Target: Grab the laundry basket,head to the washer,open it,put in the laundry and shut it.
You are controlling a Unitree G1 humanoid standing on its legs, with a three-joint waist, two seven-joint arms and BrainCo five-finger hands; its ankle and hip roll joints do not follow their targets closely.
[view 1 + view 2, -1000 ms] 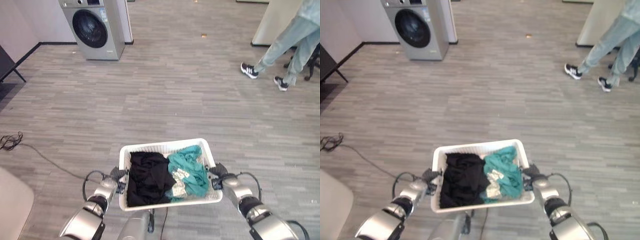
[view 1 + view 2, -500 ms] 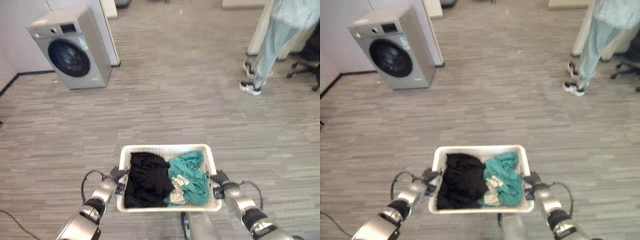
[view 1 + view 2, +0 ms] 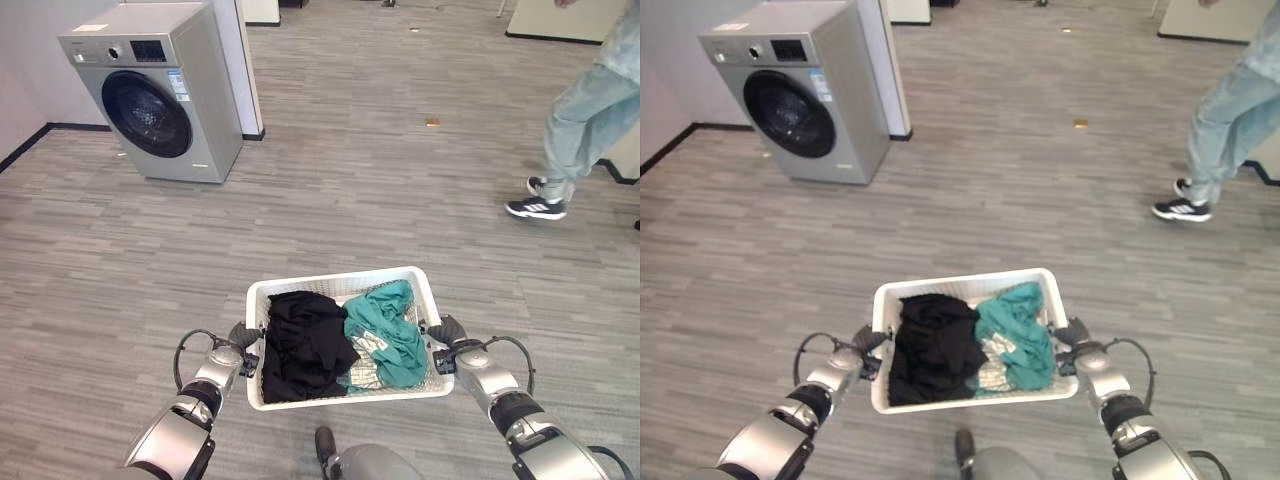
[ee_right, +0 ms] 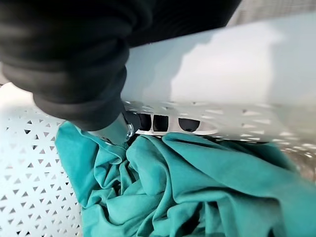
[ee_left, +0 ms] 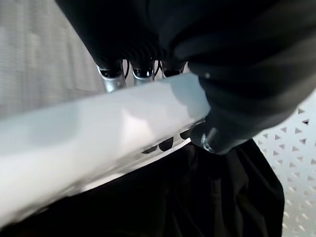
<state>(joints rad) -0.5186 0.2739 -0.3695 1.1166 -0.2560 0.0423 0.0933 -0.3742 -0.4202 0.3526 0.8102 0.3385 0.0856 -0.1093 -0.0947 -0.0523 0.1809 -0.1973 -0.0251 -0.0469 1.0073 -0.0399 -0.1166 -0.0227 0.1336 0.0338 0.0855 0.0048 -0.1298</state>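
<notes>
I carry a white perforated laundry basket point(image 3: 336, 284) low in front of me. Inside lie a black garment point(image 3: 303, 342) on the left and a teal garment point(image 3: 392, 328) on the right, with a pale patterned cloth between them. My left hand point(image 3: 238, 356) is curled round the basket's left rim point(image 5: 98, 133), dark fingertips point(image 5: 165, 143) hooked through the handle slot. My right hand point(image 3: 455, 354) grips the right rim point(image 4: 222, 94) the same way, fingertips point(image 4: 159, 122) inside above the teal cloth point(image 4: 197, 187). The silver washer point(image 3: 160, 90) stands at the far left, its round dark door point(image 3: 148, 113) shut.
A person point(image 3: 585, 120) in light jeans and dark sneakers walks at the far right. A white wall end point(image 3: 248, 60) stands right of the washer. Open grey plank floor point(image 3: 370, 190) lies between me and the washer. A small scrap point(image 3: 432, 122) lies on the floor far ahead.
The view has swung and shifted; the washer now sits larger at the upper left. The person has stepped further right. Both hands keep the same hold on the basket.
</notes>
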